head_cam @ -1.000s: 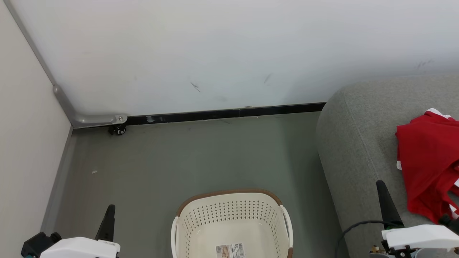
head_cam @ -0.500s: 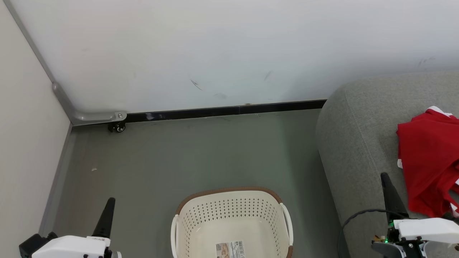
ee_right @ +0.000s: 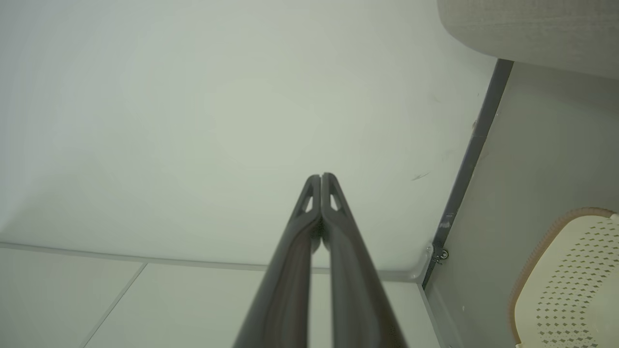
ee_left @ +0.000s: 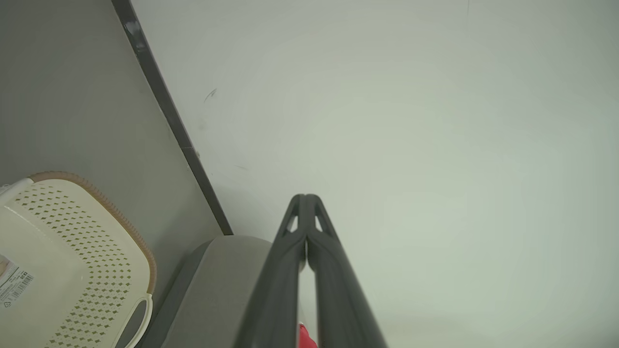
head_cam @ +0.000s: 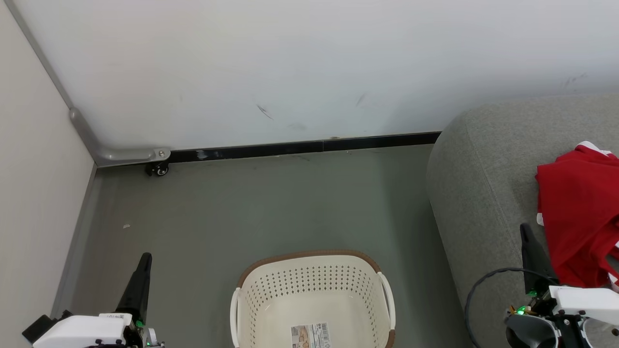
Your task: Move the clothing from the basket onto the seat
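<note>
The cream basket (head_cam: 309,280) with a brown rim stands on the floor at bottom centre, holding nothing but a paper label (head_cam: 310,336) on its bottom. Red clothing (head_cam: 580,217) with white trim lies bunched on the grey seat (head_cam: 478,193) at the right edge. My left gripper (head_cam: 144,257) is shut and empty at the lower left, well left of the basket. Shut and empty too, my right gripper (head_cam: 524,228) stands over the seat, just left of the clothing. In the wrist views both pairs of fingers (ee_left: 305,198) (ee_right: 320,178) are pressed together, with the basket (ee_left: 72,261) (ee_right: 566,280) off to one side.
A white wall panel (head_cam: 309,67) with a black baseboard (head_cam: 309,147) closes the back. A second panel (head_cam: 29,193) walls the left side, joined by a metal bracket with a small caster (head_cam: 157,169). Grey floor (head_cam: 242,212) lies between basket and wall.
The head view has tilted slightly, so everything sits a little higher in the picture. Both arms have risen slightly, fingers staying shut.
</note>
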Controlling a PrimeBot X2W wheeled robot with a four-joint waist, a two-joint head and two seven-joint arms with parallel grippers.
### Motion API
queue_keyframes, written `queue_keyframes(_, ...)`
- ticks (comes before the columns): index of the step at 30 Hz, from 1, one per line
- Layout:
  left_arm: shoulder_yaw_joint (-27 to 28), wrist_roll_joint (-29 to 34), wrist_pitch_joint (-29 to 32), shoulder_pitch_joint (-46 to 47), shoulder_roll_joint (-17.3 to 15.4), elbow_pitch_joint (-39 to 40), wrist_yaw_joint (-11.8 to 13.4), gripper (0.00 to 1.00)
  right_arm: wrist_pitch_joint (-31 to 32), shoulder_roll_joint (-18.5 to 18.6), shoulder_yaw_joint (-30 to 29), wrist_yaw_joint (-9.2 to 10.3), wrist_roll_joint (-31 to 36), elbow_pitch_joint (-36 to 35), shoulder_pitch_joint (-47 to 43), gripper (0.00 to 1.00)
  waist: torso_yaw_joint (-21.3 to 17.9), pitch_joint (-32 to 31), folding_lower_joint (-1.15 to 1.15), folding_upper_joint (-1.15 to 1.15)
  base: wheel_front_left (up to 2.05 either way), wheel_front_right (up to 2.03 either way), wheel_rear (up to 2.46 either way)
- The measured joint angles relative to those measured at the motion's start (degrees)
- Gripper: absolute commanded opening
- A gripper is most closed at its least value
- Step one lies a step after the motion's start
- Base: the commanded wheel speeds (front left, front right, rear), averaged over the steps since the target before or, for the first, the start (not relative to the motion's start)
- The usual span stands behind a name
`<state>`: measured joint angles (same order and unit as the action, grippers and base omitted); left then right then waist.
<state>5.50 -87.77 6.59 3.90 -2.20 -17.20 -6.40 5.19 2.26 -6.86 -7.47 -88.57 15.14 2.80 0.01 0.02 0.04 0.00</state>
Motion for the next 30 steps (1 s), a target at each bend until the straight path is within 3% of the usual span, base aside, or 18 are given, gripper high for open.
queue_keyframes(7,0.41,-3.72,0.54,0.05,0.12,0.30,-0.66,0.00,0.43,0.02,-0.29,0.00,-3.32,0.14,0.74,0.00,0.00,0.10,0.00,0.00,0.00,0.00,0.00)
queue_keyframes(30,0.18,-3.86,0.47,0.05,0.16,0.78,-0.67,0.00,0.44,0.03,-0.33,0.00,-3.55,0.18,0.81,0.00,0.00,0.12,-0.01,0.00,0.00,0.00,0.00)
